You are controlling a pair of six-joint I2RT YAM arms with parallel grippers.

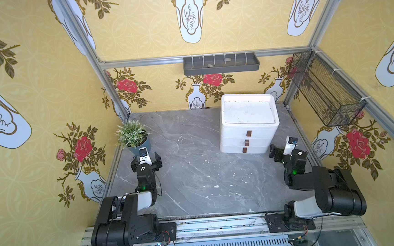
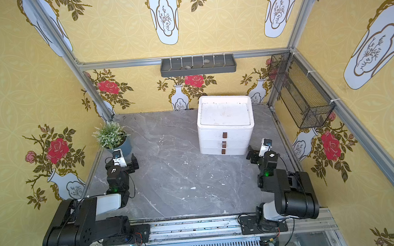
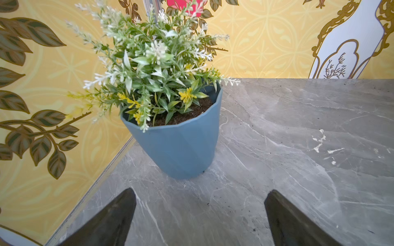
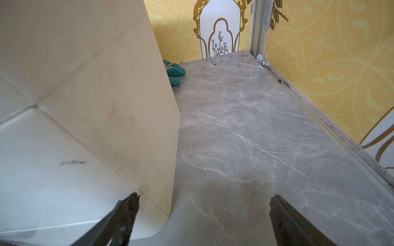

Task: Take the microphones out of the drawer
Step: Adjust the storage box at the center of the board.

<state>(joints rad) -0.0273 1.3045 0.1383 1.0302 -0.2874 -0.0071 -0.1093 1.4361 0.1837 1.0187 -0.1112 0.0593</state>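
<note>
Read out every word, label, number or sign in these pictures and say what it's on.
No words or numbers can be read anywhere.
White outline emblem on the left arm's wrist: a logo shape, no letters.
Small white sticker on the right arm's wrist: too small to read.

A blue faceted pot [image 3: 177, 149] stands upright on the grey marbled tabletop [image 3: 298, 127], close to the tabletop's left edge and the yellow wallpaper [image 3: 53, 85] printed with dark leaves. An artificial plant [image 3: 149, 64] of green sprigs with white and yellow tips spreads from the brown soil [image 3: 183, 115] in the pot. On the near side of the pot, the two dark fingers [image 3: 119, 213] of the left end effector [image 3: 201, 190] stand wide apart, with only bare tabletop between them. A printed white vase [image 3: 349, 42] marks the far wall, and white flecks [image 3: 319, 140] scar the stone to the pot's right.
</note>
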